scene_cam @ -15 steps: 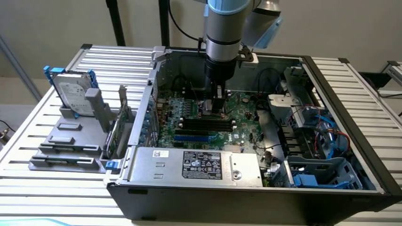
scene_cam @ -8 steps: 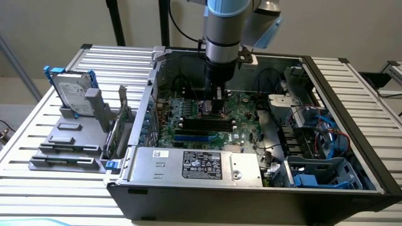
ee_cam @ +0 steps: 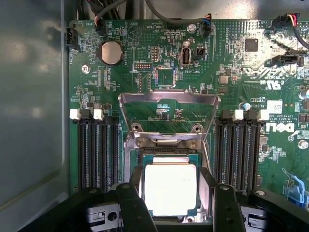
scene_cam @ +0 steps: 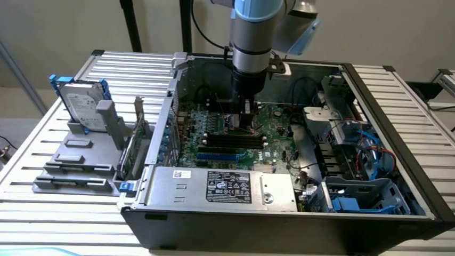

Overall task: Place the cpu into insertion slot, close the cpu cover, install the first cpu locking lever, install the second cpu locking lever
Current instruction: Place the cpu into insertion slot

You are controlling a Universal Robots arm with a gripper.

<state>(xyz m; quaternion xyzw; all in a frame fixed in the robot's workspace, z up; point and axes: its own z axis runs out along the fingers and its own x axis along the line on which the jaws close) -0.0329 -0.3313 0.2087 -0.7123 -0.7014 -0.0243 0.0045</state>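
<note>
I note the open black computer case (scene_cam: 284, 226) with the green motherboard (ee_cam: 217, 63) lying flat inside. My gripper (ee_cam: 175, 193) stands spread wide, its black fingers (ee_cam: 133, 208) flanking the cpu (ee_cam: 170, 179) with no clamp visible. The cpu cover (ee_cam: 169, 95), a thin silvery frame, is tilted up off the insertion slot (ee_cam: 166, 153). The cpu, a pale matte square, lies in that slot.

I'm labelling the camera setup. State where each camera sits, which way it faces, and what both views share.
Exterior view: off the arm, above the open computer case, looking down at an angle; the arm and gripper show.
Wrist view: on the wrist, looking straight down at the motherboard; the gripper's fingers flank the cpu.
Shared: the green motherboard and its black memory slots.
</note>
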